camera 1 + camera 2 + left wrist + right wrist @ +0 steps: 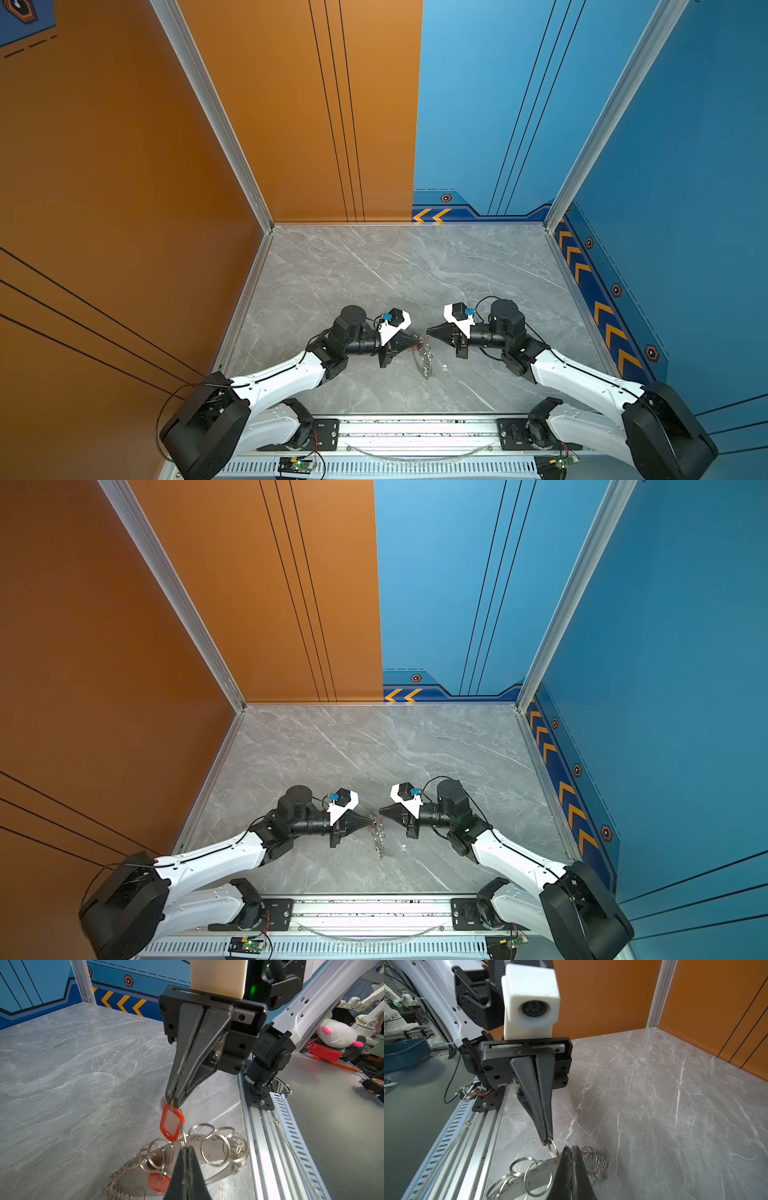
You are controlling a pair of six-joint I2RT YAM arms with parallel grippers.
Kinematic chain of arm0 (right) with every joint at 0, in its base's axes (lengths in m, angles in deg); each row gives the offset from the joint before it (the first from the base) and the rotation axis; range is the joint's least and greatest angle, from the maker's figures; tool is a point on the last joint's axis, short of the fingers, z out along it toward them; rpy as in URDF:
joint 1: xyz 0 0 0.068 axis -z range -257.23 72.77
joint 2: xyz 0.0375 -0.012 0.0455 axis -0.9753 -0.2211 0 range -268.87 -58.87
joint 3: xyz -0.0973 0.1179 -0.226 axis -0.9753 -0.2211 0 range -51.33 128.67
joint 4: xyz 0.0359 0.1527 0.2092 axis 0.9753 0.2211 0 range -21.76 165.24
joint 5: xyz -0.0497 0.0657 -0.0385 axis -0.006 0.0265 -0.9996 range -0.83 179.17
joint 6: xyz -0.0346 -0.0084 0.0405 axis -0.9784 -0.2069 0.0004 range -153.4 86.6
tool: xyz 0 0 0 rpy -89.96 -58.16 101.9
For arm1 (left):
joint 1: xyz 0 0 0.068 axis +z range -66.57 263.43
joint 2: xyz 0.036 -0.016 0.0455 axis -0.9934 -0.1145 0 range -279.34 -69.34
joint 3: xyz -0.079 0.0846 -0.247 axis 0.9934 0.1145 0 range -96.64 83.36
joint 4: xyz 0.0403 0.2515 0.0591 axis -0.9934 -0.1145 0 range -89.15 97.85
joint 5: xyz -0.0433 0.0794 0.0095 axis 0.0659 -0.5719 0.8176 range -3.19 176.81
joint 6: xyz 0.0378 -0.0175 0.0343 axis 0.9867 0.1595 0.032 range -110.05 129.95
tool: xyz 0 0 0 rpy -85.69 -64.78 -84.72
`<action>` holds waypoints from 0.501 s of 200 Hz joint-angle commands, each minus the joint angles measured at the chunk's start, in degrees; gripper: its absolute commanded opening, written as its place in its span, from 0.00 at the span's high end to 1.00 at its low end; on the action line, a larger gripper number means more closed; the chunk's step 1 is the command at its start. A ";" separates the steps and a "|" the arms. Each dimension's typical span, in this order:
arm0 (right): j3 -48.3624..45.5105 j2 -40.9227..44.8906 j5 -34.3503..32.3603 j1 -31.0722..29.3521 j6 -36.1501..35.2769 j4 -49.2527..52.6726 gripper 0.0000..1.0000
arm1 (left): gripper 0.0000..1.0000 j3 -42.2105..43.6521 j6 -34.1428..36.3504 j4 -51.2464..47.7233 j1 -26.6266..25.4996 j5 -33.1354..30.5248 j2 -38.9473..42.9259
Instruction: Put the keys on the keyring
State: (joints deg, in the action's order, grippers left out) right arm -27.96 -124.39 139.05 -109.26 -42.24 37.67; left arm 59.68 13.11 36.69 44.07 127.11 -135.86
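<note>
The keyring (209,1153) is a flat metal band edged with several silver split rings, one end raised off the table and also seen in both top views (424,361) (378,840). My left gripper (187,1148) is shut on one split ring (552,1150) at the raised end. Facing it tip to tip, my right gripper (173,1103) is shut on a key (164,1103) whose orange-red tag (171,1124) hangs down against that held ring. A second orange-red tag (158,1182) lies inside the hoop. In the right wrist view my right gripper (570,1148) hides its key.
The grey marble table (395,270) is walled by orange panels on the left and blue panels on the right and back. An aluminium rail (415,428) with both arm bases runs along the front edge, close to the keyring. A plush toy (336,1034) sits outside the cell.
</note>
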 commanded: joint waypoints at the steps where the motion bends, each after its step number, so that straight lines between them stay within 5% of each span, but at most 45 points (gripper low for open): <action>1: 0.17 -1.17 4.37 0.48 -0.49 -4.08 1.00 | 1.00 0.76 -1.03 2.25 0.80 2.15 1.22; 100: 0.15 -3.30 5.23 -0.07 -1.56 -6.26 1.00 | 1.00 0.54 -1.54 2.45 0.95 2.69 0.34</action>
State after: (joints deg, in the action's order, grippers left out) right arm -27.96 -126.82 143.56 -109.06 -42.52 33.06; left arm 59.94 11.99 37.50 44.42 128.07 -135.69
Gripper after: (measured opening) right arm 0.047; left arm 0.045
